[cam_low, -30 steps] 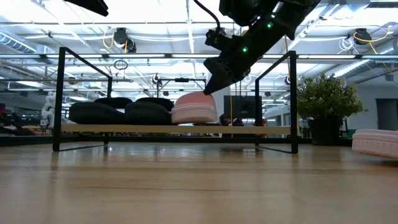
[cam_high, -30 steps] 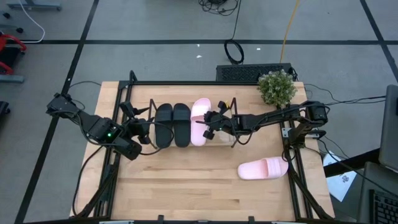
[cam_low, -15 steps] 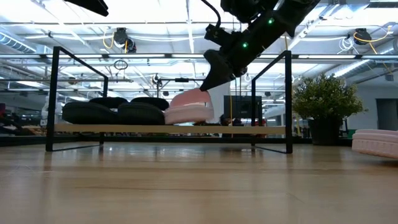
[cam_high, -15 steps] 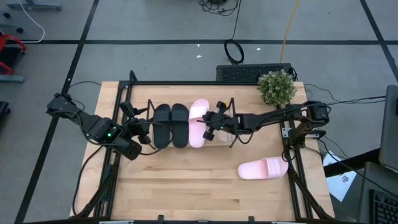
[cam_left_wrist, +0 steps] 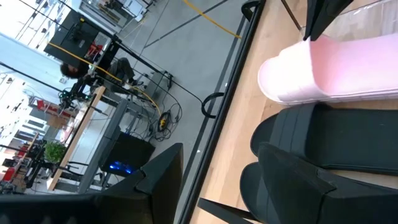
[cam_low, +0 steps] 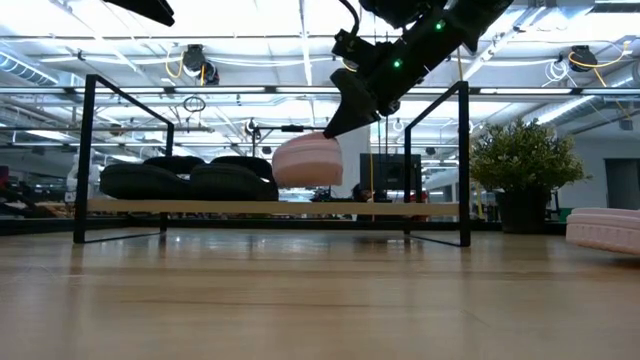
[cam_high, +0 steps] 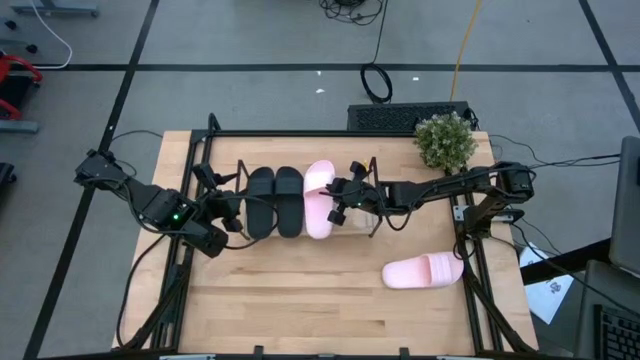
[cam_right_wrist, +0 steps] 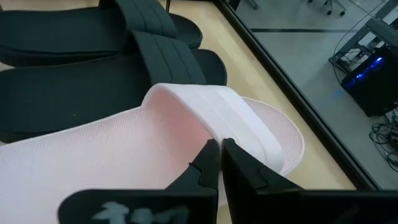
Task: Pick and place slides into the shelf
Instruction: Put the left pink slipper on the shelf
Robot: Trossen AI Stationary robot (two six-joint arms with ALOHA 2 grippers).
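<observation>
A pink slide (cam_high: 319, 198) was gripped by its strap in the right tool (cam_high: 338, 199) and held lifted above the shelf (cam_low: 270, 208), beside two black slides (cam_high: 277, 200). Another pink slide (cam_high: 423, 270) lay on the counter (cam_high: 300, 300). The left tool was partly open and empty.

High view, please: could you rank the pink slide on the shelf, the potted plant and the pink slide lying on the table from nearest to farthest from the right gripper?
1. Pink slide on the shelf, held by the right gripper.
2. Potted plant, at the table's back right corner.
3. Pink slide lying on the table, front right.
</observation>
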